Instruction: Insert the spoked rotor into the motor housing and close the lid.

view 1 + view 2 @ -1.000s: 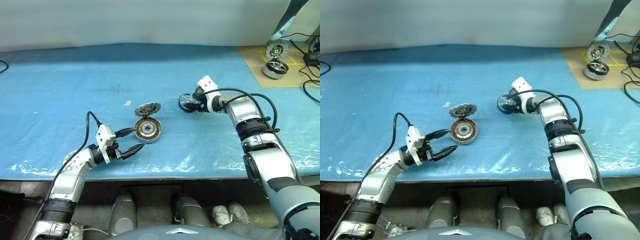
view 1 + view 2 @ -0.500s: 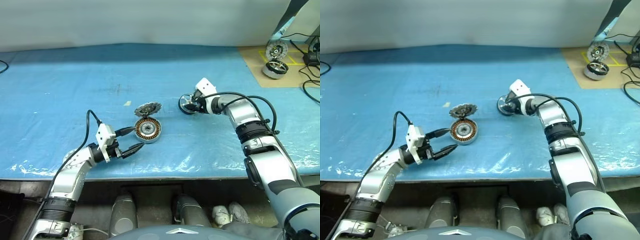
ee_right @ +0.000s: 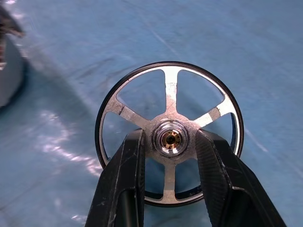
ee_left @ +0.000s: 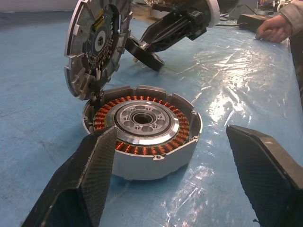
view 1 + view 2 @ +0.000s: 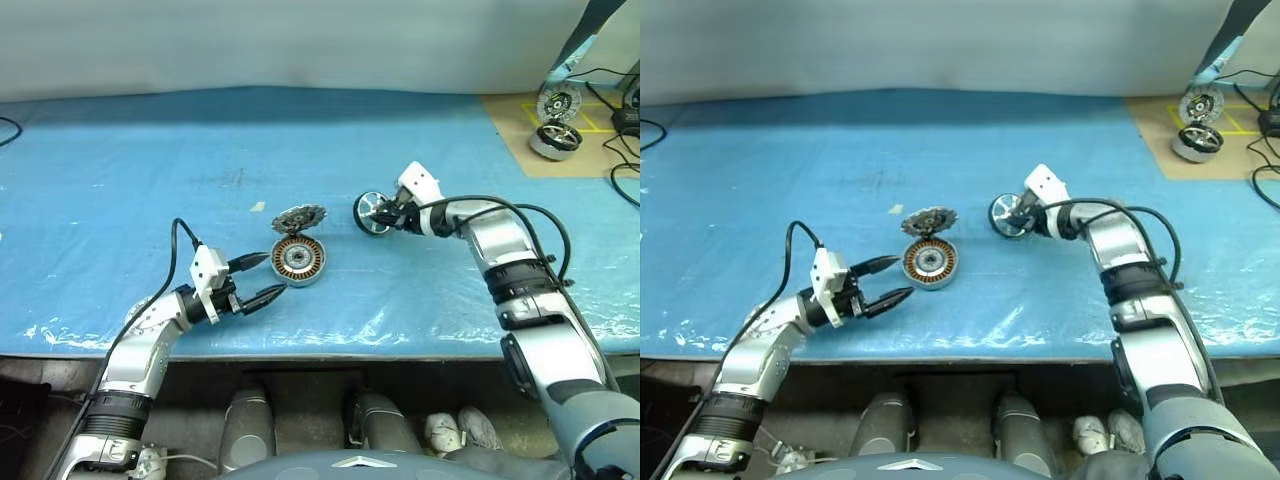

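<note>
Blue-sheeted table (image 5: 150, 160), motor housing (image 5: 297, 260) holding copper windings — lid (image 5: 298, 217) upright, right tool (image 3: 168, 142) pinching spoked rotor (image 3: 169, 133), left tool (image 5: 885, 282) spread

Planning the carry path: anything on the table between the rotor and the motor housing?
Nothing: in the left eye view, bare blue sheet separates the spoked rotor, in the right gripper, from the motor housing.

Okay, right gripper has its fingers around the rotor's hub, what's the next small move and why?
Probably carry the spoked rotor across to above the motor housing. The right gripper pinches its hub, the lid stands tilted open, and the windings lie uncovered, with the left gripper open beside the housing.
</note>
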`<state>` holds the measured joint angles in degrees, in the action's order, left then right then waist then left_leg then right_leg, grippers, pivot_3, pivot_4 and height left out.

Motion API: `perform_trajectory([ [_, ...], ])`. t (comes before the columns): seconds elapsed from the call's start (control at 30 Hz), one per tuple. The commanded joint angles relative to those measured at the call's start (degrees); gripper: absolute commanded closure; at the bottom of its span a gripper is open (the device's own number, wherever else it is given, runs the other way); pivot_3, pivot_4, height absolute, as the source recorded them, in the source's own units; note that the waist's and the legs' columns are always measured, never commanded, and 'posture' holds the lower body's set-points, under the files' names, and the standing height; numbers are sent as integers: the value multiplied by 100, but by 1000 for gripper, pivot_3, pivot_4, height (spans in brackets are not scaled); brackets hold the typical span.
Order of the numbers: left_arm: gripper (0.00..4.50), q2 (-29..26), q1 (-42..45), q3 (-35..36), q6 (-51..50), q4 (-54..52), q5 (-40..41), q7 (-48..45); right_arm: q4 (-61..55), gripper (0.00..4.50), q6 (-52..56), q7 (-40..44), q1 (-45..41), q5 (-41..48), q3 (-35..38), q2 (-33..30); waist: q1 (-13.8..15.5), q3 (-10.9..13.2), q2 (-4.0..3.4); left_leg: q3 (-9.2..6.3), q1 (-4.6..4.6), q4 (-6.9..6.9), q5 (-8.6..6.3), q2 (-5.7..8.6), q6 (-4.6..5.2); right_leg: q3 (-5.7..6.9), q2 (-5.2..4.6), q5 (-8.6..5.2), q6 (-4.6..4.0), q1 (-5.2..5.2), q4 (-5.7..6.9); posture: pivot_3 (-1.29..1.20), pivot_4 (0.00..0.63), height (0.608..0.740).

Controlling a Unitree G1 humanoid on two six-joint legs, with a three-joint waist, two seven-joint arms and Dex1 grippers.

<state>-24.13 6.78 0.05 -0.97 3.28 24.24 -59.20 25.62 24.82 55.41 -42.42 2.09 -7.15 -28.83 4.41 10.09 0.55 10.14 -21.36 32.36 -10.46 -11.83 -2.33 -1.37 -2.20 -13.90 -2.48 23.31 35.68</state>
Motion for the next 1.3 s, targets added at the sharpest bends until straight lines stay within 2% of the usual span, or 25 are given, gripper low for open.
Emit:
perform_trajectory([
  [0.03, 631, -100, 105, 111, -307, -507, 346, -65, -1635, 3288, 609, 606, 618, 960, 474, -291, 16, 1, 0, 0, -3, -2, 0, 0, 0, 1, 0, 0, 0, 3, -2, 0, 150, 740],
  [0.13, 631, -212, 181, 125, -623, -765, 519, -93, -3120, 3288, 1660, 875, 1236, 2073, 833, -401, 34, 3, -3, -1, -2, -7, -1, 0, 1, 1, 2, 0, 1, 5, -4, 0, 150, 740],
  [0.3, 631, -364, 274, 102, -881, -905, 554, -125, -4275, 3288, 2126, 674, 1730, 2475, 414, -336, 1, 3, -4, 0, 19, -10, -1, 0, 1, -5, 4, -1, 1, -3, -3, 0, 150, 740],
  [0.47, 631, -489, 296, 120, -1069, -1007, 559, -128, -3915, 3288, 2020, 358, 1387, 2283, -106, 77, -20, 3, -4, 0, 17, -7, 0, 4, 1, -15, -4, -3, 2, -1, -7, 0, 150, 740],
  [0.53, 631, -589, 189, 152, -1126, -1120, 564, -130, -3413, 3288, 1698, 165, 1108, 1988, -337, 309, -34, 3, -4, 0, 16, -8, 0, 5, 1, -15, -6, -3, 3, -1, -8, 0, 150, 740],
  [0.73, 631, -729, -115, 288, -981, -1084, 498, -134, -2531, 3288, 1170, 99, 608, 1659, -610, 616, -47, 3, -4, 1, 4, -19, 1, 5, -1, -11, -1, -3, 4, 3, -20, 0, 150, 740],
  [1.03, 631, -557, -539, 329, -288, -689, 243, -111, -1985, 3288, 692, 355, 368, 1277, -1000, 627, -44, 3, -4, -3, -3, -20, 0, 3, -1, 4, 0, 5, 16, 6, -16, 0, 150, 740],
  [1.3, 631, -479, -545, 288, -153, -642, 218, -72, -1683, 3288, 314, 544, 216, 952, -1122, 544, -37, 3, -4, -2, 1, -3, 1, 4, 0, 0, -10, -2, 5, -3, -14, 0, 150, 740],
])
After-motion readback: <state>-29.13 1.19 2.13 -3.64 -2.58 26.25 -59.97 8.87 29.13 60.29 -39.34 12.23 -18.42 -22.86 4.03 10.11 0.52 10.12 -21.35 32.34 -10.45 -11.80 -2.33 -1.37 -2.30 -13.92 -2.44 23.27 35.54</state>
